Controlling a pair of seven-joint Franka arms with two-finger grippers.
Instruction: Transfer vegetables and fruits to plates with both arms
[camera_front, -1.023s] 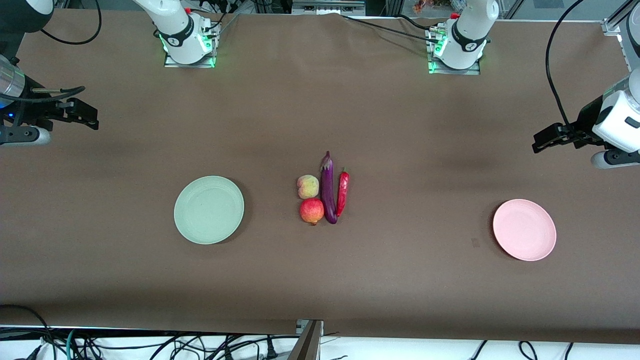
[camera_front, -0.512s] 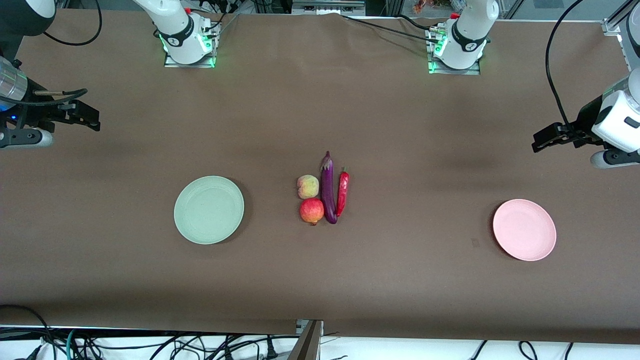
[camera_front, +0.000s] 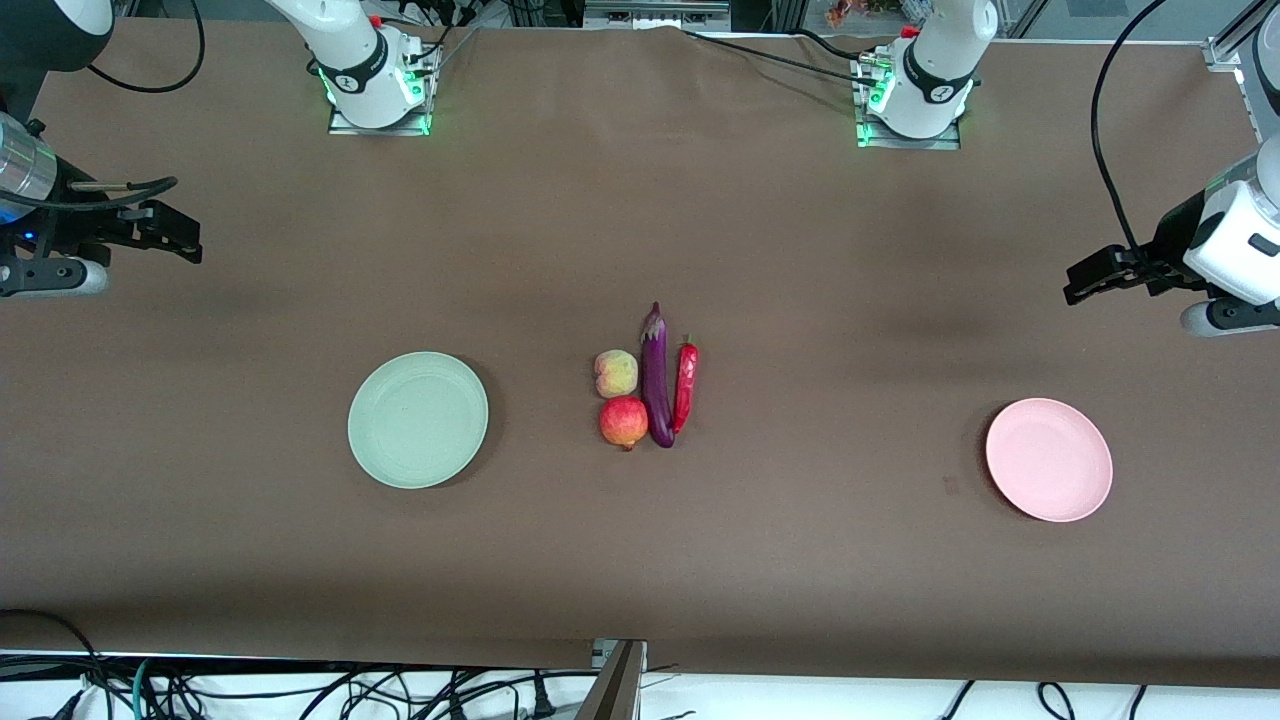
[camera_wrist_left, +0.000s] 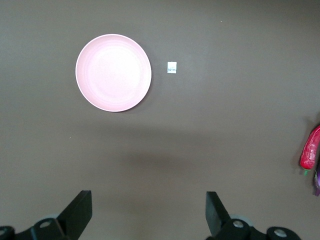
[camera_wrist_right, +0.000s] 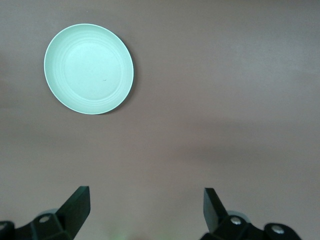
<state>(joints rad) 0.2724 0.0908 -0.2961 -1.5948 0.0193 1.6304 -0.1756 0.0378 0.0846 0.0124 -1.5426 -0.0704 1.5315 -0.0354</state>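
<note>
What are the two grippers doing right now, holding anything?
Left gripper: open, holding nothing, over bare table.
Right gripper: open, holding nothing, over bare table.

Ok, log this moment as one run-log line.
left gripper: open, up at its table end | right gripper: open, up at its end | eggplant, chili, fruits: clustered mid-table | green plate, pink plate: empty

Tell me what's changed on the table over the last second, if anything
Only the right gripper moved: it crept slightly toward the middle of the table and a touch lower in the front view, over bare table, jaws open and empty. The left gripper waits, open, unmoved. The eggplant, chili, both fruits, green plate and pink plate stayed put.
</note>
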